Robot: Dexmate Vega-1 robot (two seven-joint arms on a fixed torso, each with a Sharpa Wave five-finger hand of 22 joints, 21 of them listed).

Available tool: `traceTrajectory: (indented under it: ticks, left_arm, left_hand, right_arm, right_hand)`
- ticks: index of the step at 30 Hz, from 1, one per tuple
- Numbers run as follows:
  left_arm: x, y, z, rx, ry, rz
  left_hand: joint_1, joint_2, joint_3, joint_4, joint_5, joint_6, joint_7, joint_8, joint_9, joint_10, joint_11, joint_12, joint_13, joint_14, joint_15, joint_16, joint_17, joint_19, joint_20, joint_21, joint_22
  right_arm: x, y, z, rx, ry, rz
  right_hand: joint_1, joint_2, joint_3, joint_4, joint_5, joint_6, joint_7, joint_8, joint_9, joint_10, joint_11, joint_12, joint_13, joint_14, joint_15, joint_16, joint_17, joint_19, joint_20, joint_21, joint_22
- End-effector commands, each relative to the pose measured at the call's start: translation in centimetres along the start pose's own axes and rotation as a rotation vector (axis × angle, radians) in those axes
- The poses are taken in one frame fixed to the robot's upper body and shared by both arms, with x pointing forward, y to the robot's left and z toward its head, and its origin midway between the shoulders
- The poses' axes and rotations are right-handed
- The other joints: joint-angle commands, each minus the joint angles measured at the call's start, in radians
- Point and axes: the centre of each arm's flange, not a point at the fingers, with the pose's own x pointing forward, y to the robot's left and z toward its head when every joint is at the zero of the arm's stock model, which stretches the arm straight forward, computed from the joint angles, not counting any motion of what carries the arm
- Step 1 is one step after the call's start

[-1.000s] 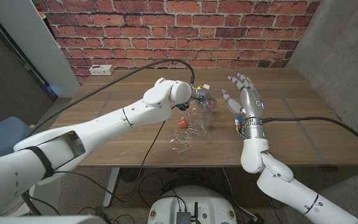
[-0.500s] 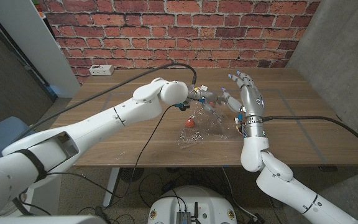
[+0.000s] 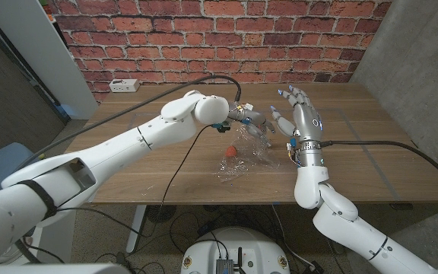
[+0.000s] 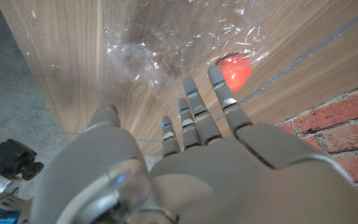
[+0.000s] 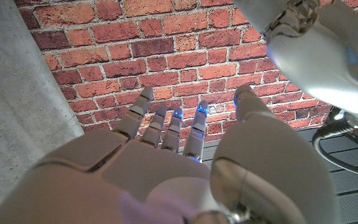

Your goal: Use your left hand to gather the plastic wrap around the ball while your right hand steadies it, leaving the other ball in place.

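Ball [image 3: 231,151], red, sits on the surface [image 3: 371,164] inside crumpled plastic wrap [image 3: 242,160], just short of the left robot hand [image 3: 251,120], whose fingers are spread above the wrap's far edge, grasping nothing visible. Right robot hand [image 3: 296,114] stands upright beside the wrap, fingers apart, empty, not touching it. Left is nearer the ball; judged next: close in on the wrap.

— Where does the ball [image 3: 232,151] sit?
— Mid-table [image 3: 371,164], in the plastic wrap [image 3: 243,158], which spreads toward the near edge.
— And the hands?
— Left hand [image 3: 253,122] just beyond the ball, over the wrap's far end; right hand [image 3: 298,122] right of the wrap, apart from it — fingers toward the far side.
— Anything else?
— A power strip [image 3: 125,85] at the far left corner.
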Motion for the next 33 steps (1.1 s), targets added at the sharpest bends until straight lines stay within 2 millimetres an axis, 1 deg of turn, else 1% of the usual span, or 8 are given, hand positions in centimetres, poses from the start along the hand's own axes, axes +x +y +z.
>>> traceTrajectory:
  ticks: [1,6,11,16,20,24,25,33]
  left_arm:
    - [-1.2,-0.3,0.4,0.112,0.079,0.042]
    - [-1.1,-0.4,0.1,0.071,0.037,-0.035]
    - [-1.9,-0.5,0.2,0.08,0.039,0.029]
    - [-3.6,-0.9,0.2,0.09,0.041,0.205]
    - [-4.9,-1.8,-0.3,0.063,-0.025,0.317]
    - [-6.5,-2.8,-0.9,0.072,-0.032,0.35]
    - [-6.7,-3.0,-1.0,0.081,-0.021,0.331]
    - [-8.6,-4.7,-1.4,0.115,0.026,0.275]
  left_hand:
    - [-0.017,-0.01,-0.01,-0.015,0.009,-0.062,-0.011,-0.003,0.004,-0.102,-0.004,-0.005,0.008,-0.271,0.07,-0.114,-0.04,-0.269,0.039,-0.119,-0.038]
    - [-0.026,-0.032,-0.03,-0.021,0.017,-0.155,-0.03,-0.007,0.004,-0.21,0.011,-0.016,0.006,-0.434,0.156,-0.123,-0.093,-0.396,0.042,-0.2,-0.069]
    - [-0.032,-0.036,-0.038,-0.018,0.022,-0.17,-0.022,-0.002,0.004,-0.243,0.019,-0.016,0.0,-0.47,0.152,-0.116,-0.113,-0.434,0.042,-0.228,-0.076]
    - [0.009,0.02,-0.006,-0.032,0.018,-0.01,-0.046,0.048,0.006,-0.128,-0.008,0.041,-0.013,-0.336,0.09,-0.071,-0.139,-0.366,0.039,-0.226,-0.076]
    - [0.065,0.064,0.033,-0.055,0.009,0.092,-0.027,0.07,0.008,-0.063,-0.028,0.065,-0.021,-0.279,0.073,-0.064,-0.146,-0.3,0.036,-0.216,-0.075]
    - [0.164,0.081,0.086,-0.084,0.0,0.209,-0.017,0.09,0.008,0.023,-0.056,0.09,-0.033,-0.194,0.026,-0.057,-0.152,-0.201,0.034,-0.198,-0.078]
    - [0.188,0.08,0.097,-0.087,-0.001,0.223,-0.017,0.09,0.008,0.037,-0.073,0.092,-0.036,-0.183,0.013,-0.058,-0.153,-0.186,0.035,-0.196,-0.079]
    - [0.264,0.074,0.13,-0.094,-0.001,0.223,-0.025,0.076,0.009,0.013,-0.071,0.075,-0.042,-0.212,0.0,-0.083,-0.154,-0.15,0.036,-0.195,-0.082]
  right_arm:
    - [0.2,0.0,0.3,-0.01,0.003,0.01]
    - [0.2,-0.2,0.5,-0.012,-0.007,0.019]
    - [0.1,-0.3,0.9,-0.014,-0.016,0.024]
    - [-0.1,-0.6,1.3,0.005,-0.02,0.033]
    - [-0.5,-0.7,1.8,0.026,-0.012,0.075]
    - [-1.2,-0.7,2.7,-0.001,0.015,0.147]
    - [-1.4,-0.7,2.9,-0.011,0.022,0.162]
    - [-2.3,-0.5,4.8,-0.076,0.066,0.244]
  right_hand:
    - [-0.009,-0.002,-0.003,-0.004,0.004,0.013,0.002,0.005,0.003,0.007,0.001,0.007,0.002,0.012,0.001,0.004,0.002,0.01,0.002,0.007,0.003]
    - [-0.012,-0.003,-0.005,-0.004,0.004,0.013,0.001,0.005,0.003,0.007,0.0,0.007,0.002,0.013,0.001,0.004,0.002,0.01,0.003,0.007,0.003]
    - [-0.015,-0.006,-0.007,-0.005,0.004,0.011,-0.001,0.004,0.002,0.005,0.0,0.006,0.002,0.012,0.001,0.003,0.002,0.009,0.005,0.006,0.004]
    - [-0.008,-0.005,-0.005,-0.011,0.005,0.012,-0.001,0.004,0.002,0.005,-0.001,0.005,0.002,0.01,0.003,0.001,0.001,0.008,0.005,0.005,0.004]
    - [0.008,0.002,0.003,-0.024,0.008,0.032,0.005,0.011,0.003,0.003,-0.002,0.004,0.002,0.008,0.004,-0.002,-0.001,0.006,0.006,0.003,0.004]
    - [0.038,0.01,0.018,-0.045,0.01,0.031,0.001,0.009,0.003,-0.005,-0.008,-0.001,0.002,0.001,0.009,-0.009,-0.005,0.002,0.01,0.0,0.004]
    - [0.043,0.011,0.02,-0.048,0.01,0.03,-0.001,0.008,0.003,-0.006,-0.008,-0.001,0.002,0.0,0.009,-0.01,-0.005,0.002,0.01,0.0,0.004]
    - [0.11,0.009,0.045,-0.085,0.01,0.023,-0.026,0.005,0.004,-0.034,-0.028,-0.011,0.002,-0.03,0.009,-0.029,-0.012,-0.013,0.011,-0.008,0.003]
